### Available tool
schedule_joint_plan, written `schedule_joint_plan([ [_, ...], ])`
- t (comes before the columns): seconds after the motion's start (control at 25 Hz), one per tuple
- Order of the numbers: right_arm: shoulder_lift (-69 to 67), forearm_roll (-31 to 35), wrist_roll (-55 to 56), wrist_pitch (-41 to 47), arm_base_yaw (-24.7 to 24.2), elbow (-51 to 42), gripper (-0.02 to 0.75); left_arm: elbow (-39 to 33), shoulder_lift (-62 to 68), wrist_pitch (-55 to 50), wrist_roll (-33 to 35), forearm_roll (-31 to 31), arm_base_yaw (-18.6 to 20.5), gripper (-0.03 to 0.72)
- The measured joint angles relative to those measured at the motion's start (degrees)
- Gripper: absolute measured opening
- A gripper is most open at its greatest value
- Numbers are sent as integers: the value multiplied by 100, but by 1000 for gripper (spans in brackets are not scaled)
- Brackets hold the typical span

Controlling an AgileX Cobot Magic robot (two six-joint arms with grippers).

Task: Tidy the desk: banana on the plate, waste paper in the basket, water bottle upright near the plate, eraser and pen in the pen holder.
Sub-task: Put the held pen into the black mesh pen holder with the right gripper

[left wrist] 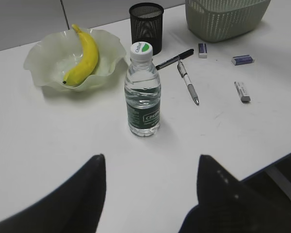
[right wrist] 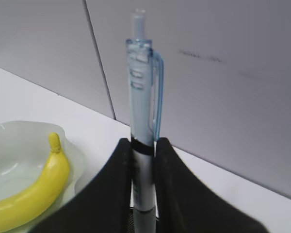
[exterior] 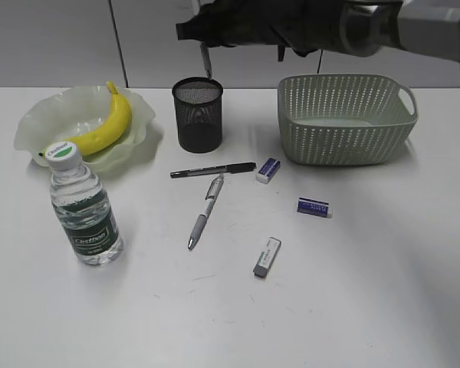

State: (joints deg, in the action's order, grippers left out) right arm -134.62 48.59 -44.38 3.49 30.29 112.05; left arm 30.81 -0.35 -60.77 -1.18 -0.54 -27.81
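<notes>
The banana lies in the wavy pale green plate. The water bottle stands upright in front of the plate. My right gripper is shut on a pen with a clear blue clip and holds it upright just above the black mesh pen holder. A black pen and a grey pen lie on the desk. Three erasers lie nearby. My left gripper is open and empty, above the desk in front of the bottle. No waste paper shows.
The perforated green basket stands at the back right; its inside can be seen. A grey wall runs behind the desk. The desk's front edge shows at the lower right of the left wrist view.
</notes>
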Motion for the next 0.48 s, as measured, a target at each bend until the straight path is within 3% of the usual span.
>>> schedule_joint_plan([
  [0.48,-396,209,0,-21,0,61,123,0,0,0,0,-5,0,442],
])
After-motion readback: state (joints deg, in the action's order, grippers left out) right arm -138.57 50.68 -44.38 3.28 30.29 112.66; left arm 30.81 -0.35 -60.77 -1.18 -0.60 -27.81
